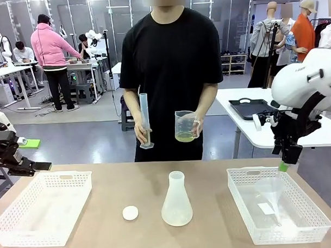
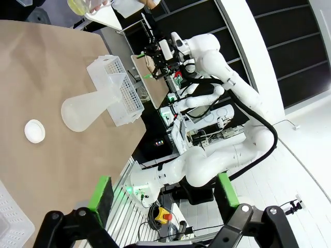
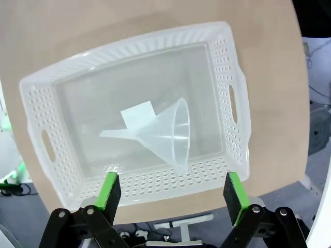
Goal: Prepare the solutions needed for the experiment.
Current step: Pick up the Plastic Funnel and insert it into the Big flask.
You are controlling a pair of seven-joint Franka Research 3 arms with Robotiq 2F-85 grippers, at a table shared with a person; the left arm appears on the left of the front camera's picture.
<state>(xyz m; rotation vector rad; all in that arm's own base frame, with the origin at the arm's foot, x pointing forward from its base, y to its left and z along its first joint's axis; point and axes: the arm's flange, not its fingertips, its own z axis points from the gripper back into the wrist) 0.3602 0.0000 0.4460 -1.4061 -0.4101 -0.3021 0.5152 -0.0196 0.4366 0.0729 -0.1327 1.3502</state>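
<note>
A person across the table holds a clear handled jug [image 1: 185, 126] with a little pale yellow solution [image 1: 184, 137] in its bottom, and a tall graduated cylinder [image 1: 145, 122] in the other hand. The frosted conical flask [image 1: 177, 202] [image 2: 85, 108] stands upright at the table's middle and looks empty. A white round cap [image 1: 130, 213] [image 2: 34, 130] lies beside it. My left gripper [image 1: 35, 156] [image 2: 164, 194] hangs open off the table's left edge. Above the right basket, my right gripper [image 1: 285, 163] [image 3: 172, 191] is open and holds nothing.
A white perforated basket [image 1: 43, 207] sits at the table's left. The matching right basket [image 1: 313, 214] [image 3: 235, 103] [image 2: 116, 90] holds a clear funnel [image 3: 160, 137] lying on its side and a small white slip [image 3: 138, 114]. Another table with a black tray [image 1: 252, 107] stands behind.
</note>
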